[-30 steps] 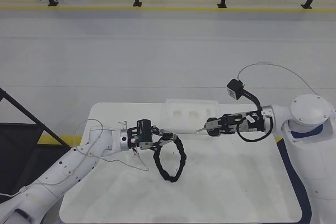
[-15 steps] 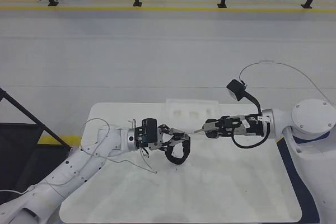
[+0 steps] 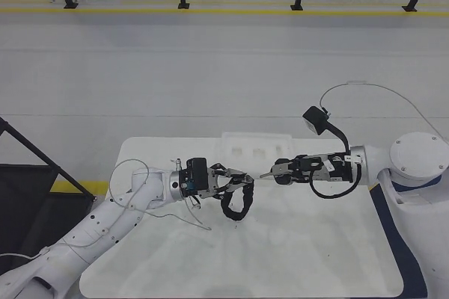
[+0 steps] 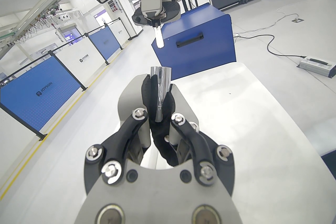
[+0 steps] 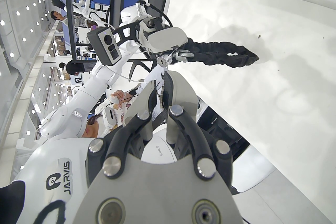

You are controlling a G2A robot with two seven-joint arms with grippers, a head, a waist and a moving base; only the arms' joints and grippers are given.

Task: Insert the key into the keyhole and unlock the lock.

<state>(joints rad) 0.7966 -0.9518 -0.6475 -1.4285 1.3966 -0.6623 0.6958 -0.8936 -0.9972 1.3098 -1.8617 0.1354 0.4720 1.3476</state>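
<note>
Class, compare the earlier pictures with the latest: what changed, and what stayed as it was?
The left gripper carried the lock toward the key, narrowing the gap; the black cable bunched into a smaller loop. The right gripper kept hold of the key, hardly shifting.

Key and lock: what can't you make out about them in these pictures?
- Left wrist view: the keyhole, because the lock points away from that camera.
- Left wrist view: the head of the key, covered by the right gripper.
- Top view: the key's teeth, too small to see.
</note>
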